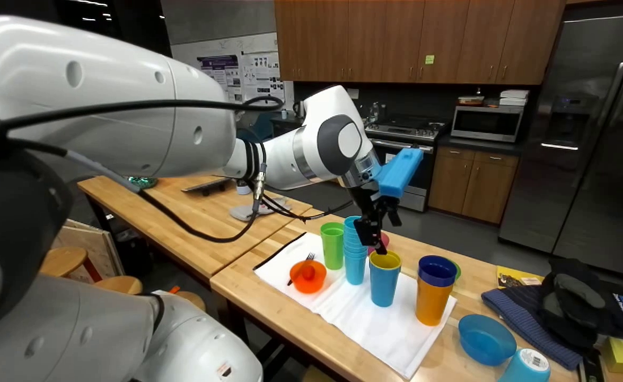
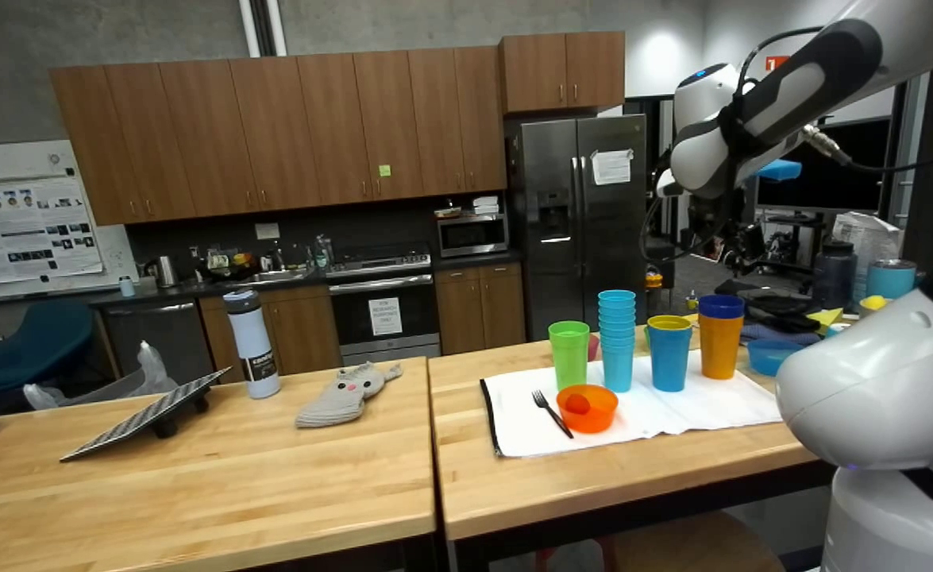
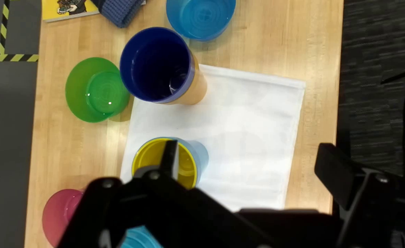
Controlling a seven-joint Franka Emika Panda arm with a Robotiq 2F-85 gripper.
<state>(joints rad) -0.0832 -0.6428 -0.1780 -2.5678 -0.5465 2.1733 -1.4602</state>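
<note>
My gripper (image 1: pixel 388 231) is open and empty, held above the cups; it also shows in the wrist view (image 3: pixel 250 165). One finger overlaps a blue cup with a yellow cup nested inside (image 3: pixel 187 166) in the wrist view, but an exterior view shows the gripper (image 2: pixel 742 245) well above the rims. That nested pair stands upright on a white cloth (image 1: pixel 353 323). Beside it stand an orange cup with a dark blue cup inside (image 1: pixel 432 300), a tall stack of light blue cups (image 1: pixel 354 260) and a green cup (image 1: pixel 333 246). No cup is touched.
An orange bowl (image 2: pixel 587 408) holding a round reddish item lies near a dark fork (image 2: pixel 552 415). A pink cup (image 3: pixel 58 215), a green vessel (image 3: pixel 97 90) and a blue bowl (image 3: pixel 202 19) stand off the cloth. Dark gloves and fabric (image 1: pixel 571 297) lie at the table's end.
</note>
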